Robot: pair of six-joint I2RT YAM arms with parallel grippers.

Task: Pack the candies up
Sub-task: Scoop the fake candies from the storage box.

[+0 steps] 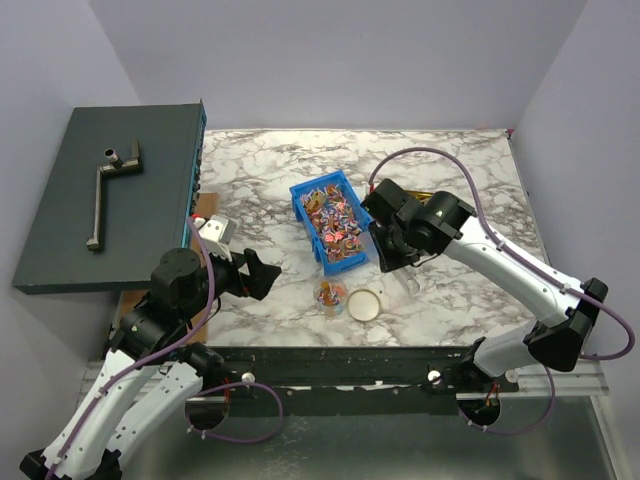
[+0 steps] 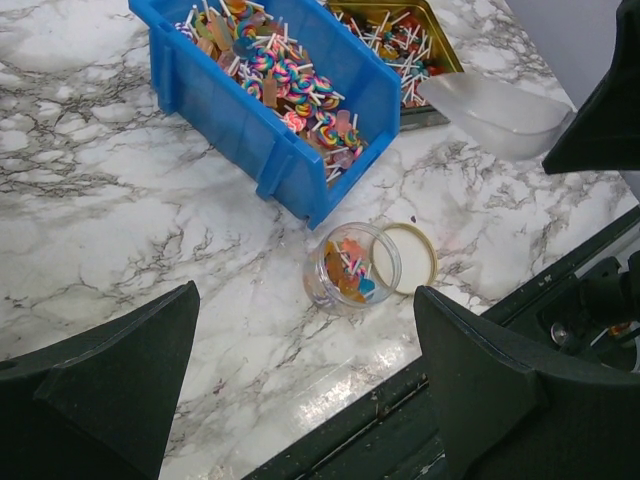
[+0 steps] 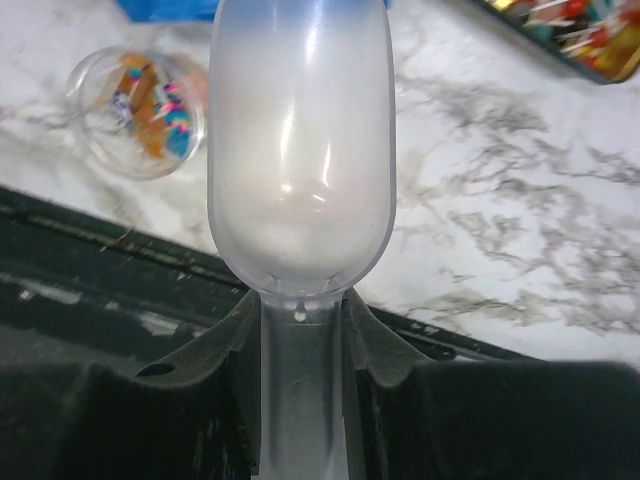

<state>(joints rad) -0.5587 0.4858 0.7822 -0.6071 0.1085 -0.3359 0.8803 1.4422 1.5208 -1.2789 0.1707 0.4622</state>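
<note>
The candies [image 1: 332,218] fill a blue bin [image 1: 303,195] at mid-table; in the left wrist view the candies [image 2: 290,80] show small white sticks. A few more lie in a small clear jar [image 1: 331,294] in front of the bin, with its round gold lid [image 1: 365,303] lying beside it. My right gripper [image 1: 392,258] hangs just right of the bin, shut on the handle of a clear plastic scoop [image 3: 300,150] whose bowl looks empty. My left gripper [image 1: 255,275] hovers open left of the jar [image 2: 350,268], nothing between its fingers.
A gold tin [image 2: 400,40] holding more sweets sits right of the bin, partly hidden by the right arm. A dark grey box [image 1: 110,190] with a metal handle fills the left side. The table's black front rail [image 3: 120,270] runs just below the jar.
</note>
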